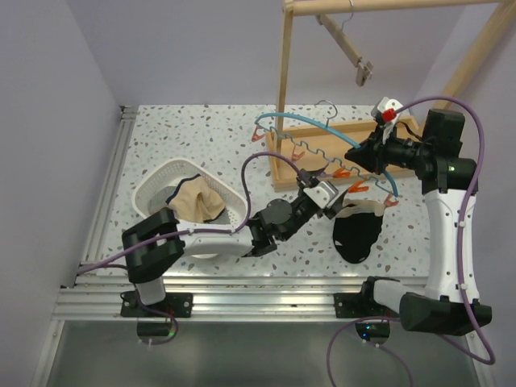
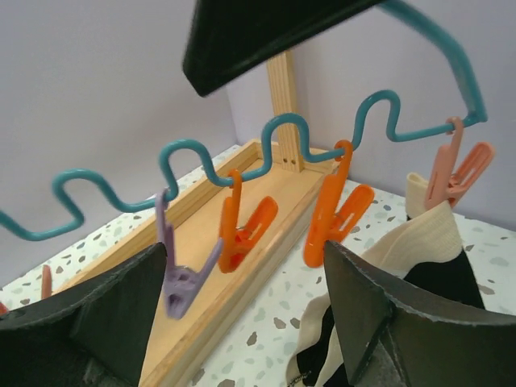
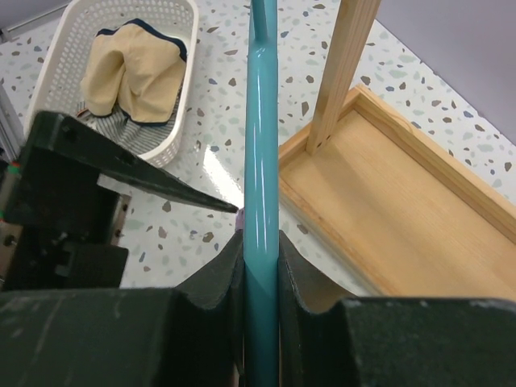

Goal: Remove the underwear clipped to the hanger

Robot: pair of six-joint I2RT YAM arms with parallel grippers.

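3 garments: 1 clipped to the hanger, 2 in the basket.
Black pair [image 1: 357, 234]: at 5 o'clock from the left gripper in the top view. Its pale waistband is pinched by the pink clip [image 2: 455, 173] at the end of the hanger's wavy bar, and the dark cloth hangs below.
Beige pair [image 1: 197, 201]: bunched up in the white basket [image 1: 173, 167], at 9 o'clock from the left gripper.
Grey striped pair [image 3: 121, 127]: in the same basket, under the beige pair, with only an edge showing.
Hanger [image 3: 262, 121]: teal. It slants across the wooden tray [image 3: 403, 201], with its wavy bar toward the arms.
Other clips: several orange clips [image 2: 242, 226] and 1 purple clip [image 2: 181, 278] dangle from the wavy bar, holding nothing.
Left gripper [image 2: 246, 282]: the jaws are spread wide just below the wavy bar. 2 orange clips hang between the fingers in the wrist view, and neither finger touches a clip or cloth.
Right gripper [image 3: 260, 258]: the jaws are closed tight on the hanger's straight teal rod, at 12 o'clock from the black pair in the top view.
Wooden post [image 3: 343, 72]: stands upright in the tray, at 1 o'clock from the clamped rod in the right wrist view.
Table [image 1: 201, 137]: speckled top that carries the basket and the tray.
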